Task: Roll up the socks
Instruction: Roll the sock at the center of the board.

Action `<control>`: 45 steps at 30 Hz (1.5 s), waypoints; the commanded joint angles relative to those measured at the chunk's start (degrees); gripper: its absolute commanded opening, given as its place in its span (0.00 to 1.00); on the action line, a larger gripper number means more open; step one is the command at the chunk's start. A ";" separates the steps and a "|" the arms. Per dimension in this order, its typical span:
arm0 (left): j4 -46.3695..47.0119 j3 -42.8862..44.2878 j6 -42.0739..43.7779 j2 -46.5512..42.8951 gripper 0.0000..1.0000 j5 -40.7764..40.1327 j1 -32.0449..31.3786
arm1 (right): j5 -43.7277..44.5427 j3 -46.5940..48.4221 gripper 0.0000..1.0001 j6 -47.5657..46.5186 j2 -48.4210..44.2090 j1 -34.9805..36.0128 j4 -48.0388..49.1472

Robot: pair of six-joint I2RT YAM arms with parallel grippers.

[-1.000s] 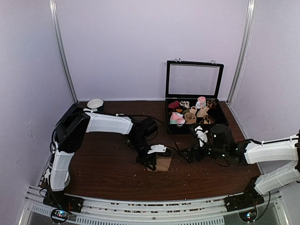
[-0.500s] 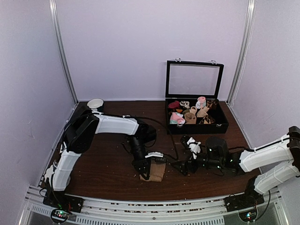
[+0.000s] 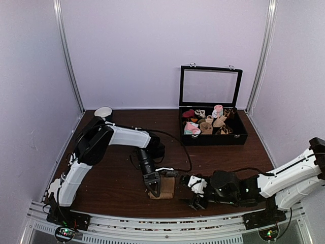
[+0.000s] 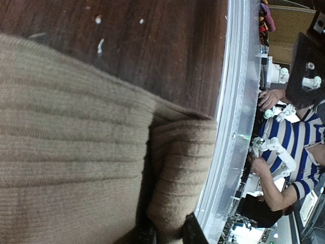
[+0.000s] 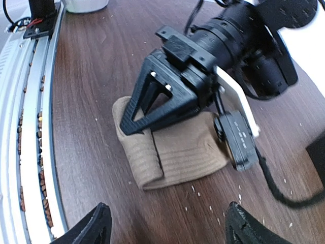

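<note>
While the left gripper [image 3: 153,191] pinches the folded socks [image 3: 169,186] by the table's [image 3: 111,178] near edge, the right gripper [image 3: 192,193] hovers spread just to their right; any slip could let the roll unwind.

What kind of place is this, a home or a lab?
Likely a robot lab cell: left arm and right arm mounted at a table inside plain panel walls, with a striped-shirted person handling white devices outside.

Socks [image 3: 165,187]: now nearer the front rail [image 3: 152,223], drawn there by left gripper [image 3: 154,188]. Right gripper [image 3: 193,196]: pulled back toward the same rail, now level with socks.
</note>
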 commanded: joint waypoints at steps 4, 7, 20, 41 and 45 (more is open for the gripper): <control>5.03 -1.83 -2.47 5.64 0.00 -11.77 -0.17 | -1.87 11.86 0.75 -10.48 12.25 0.88 -3.40; 6.25 -2.44 -3.02 5.05 0.00 -12.30 -0.16 | -3.91 15.22 0.71 -13.55 16.68 0.71 -3.60; 5.66 -1.39 -2.01 5.33 0.00 -12.80 0.34 | -12.71 19.31 0.43 -14.69 26.58 -3.17 -4.69; 25.15 -15.09 -5.98 -21.27 0.48 -22.81 8.96 | -30.76 22.12 0.02 -5.18 30.24 -12.43 -15.35; 32.91 -23.94 -1.82 -31.18 0.46 -19.91 8.98 | -36.42 26.20 0.02 -3.25 33.39 -16.51 -19.81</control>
